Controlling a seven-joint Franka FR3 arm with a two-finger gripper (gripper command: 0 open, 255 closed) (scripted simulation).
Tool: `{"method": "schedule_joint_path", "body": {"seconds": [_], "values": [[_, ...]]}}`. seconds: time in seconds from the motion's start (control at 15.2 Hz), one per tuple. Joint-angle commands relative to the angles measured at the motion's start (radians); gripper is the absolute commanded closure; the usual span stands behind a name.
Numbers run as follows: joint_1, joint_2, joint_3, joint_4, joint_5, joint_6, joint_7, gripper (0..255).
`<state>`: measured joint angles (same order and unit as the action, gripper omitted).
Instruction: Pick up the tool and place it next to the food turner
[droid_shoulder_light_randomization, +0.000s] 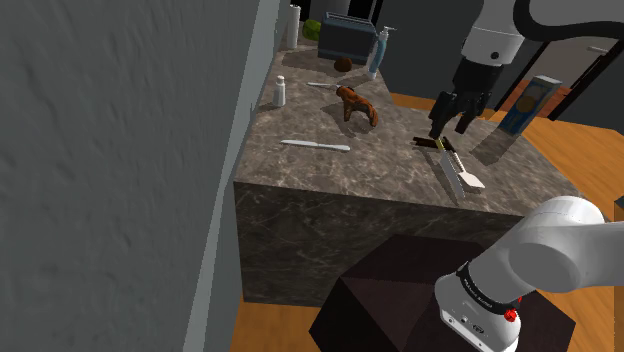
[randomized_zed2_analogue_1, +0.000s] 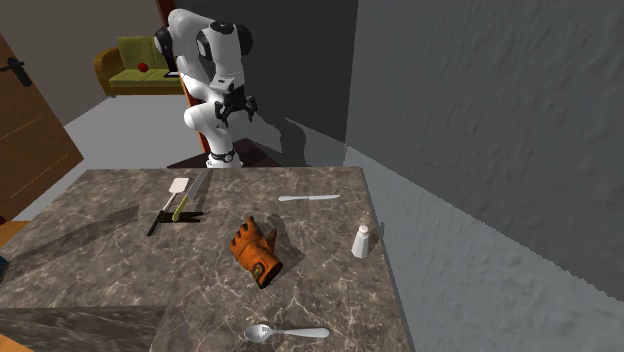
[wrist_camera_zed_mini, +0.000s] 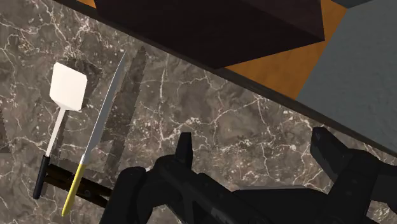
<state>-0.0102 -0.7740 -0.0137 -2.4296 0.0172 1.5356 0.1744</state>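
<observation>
Partly covered by turner (wrist_camera_zed_mini: 69, 86) and knife (wrist_camera_zed_mini: 105, 108) handles, far end hidden behind jaws: dark bar (wrist_camera_zed_mini: 60, 179).

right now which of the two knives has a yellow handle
The knife lying alongside the white food turner has the yellow handle; the other knife is pale all over and lies alone nearer the wall.

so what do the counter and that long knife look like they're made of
Counter: likely marble-type stone, dark brown with white veining, fairly matte. Knife: grey blade with a pale sheen suggests metal; the yellow handle could be plastic, unclear.
</observation>
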Motion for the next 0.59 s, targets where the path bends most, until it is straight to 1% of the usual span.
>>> {"method": "schedule_joint_path", "body": {"seconds": [0.0,0.26,0.53], "values": [[0.0,0.0,0.0,0.0,0.0,0.0,0.0,0],[0.036,0.127,-0.039,0.011,-0.037,0.132,-0.147,0],[0.072,0.265,-0.07,0.044,-0.059,0.254,-0.288,0]]}}
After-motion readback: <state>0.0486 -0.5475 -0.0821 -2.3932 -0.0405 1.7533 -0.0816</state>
